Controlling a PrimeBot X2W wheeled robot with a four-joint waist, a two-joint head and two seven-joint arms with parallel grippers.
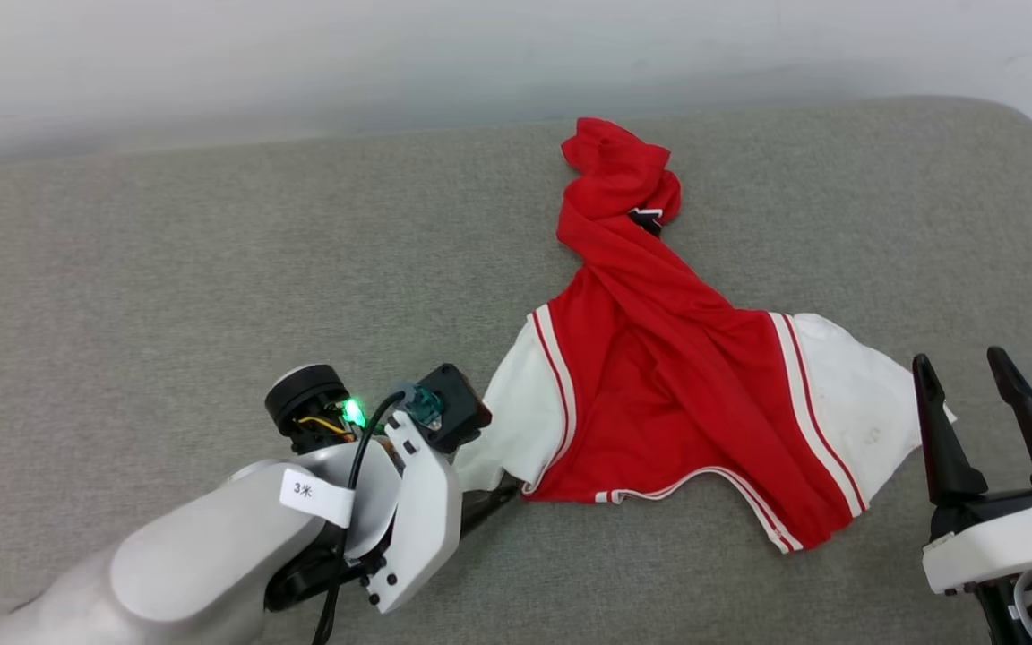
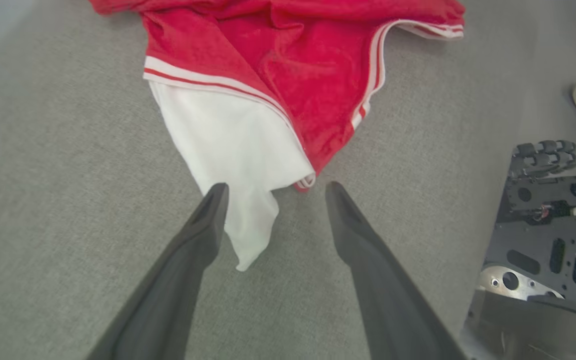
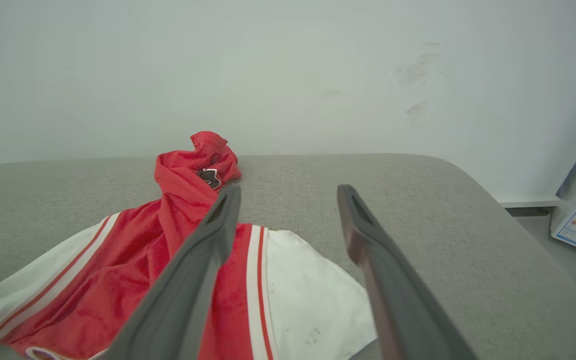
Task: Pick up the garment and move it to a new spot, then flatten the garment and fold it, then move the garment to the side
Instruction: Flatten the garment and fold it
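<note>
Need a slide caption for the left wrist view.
Open left claw flanking the white sleeve tip of the crumpled red jersey.

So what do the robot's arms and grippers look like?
The left gripper and right gripper each have two long, dark, tapering fingers. The left forearm is a smooth pale grey shell with a white tag marked 3米, a black cable, a green light and a black camera block. The right gripper's base is white.

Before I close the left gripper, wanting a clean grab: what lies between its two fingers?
In the left wrist view, the white sleeve tip of the garment lies between the fingers of the open left gripper, over grey cushion.
</note>
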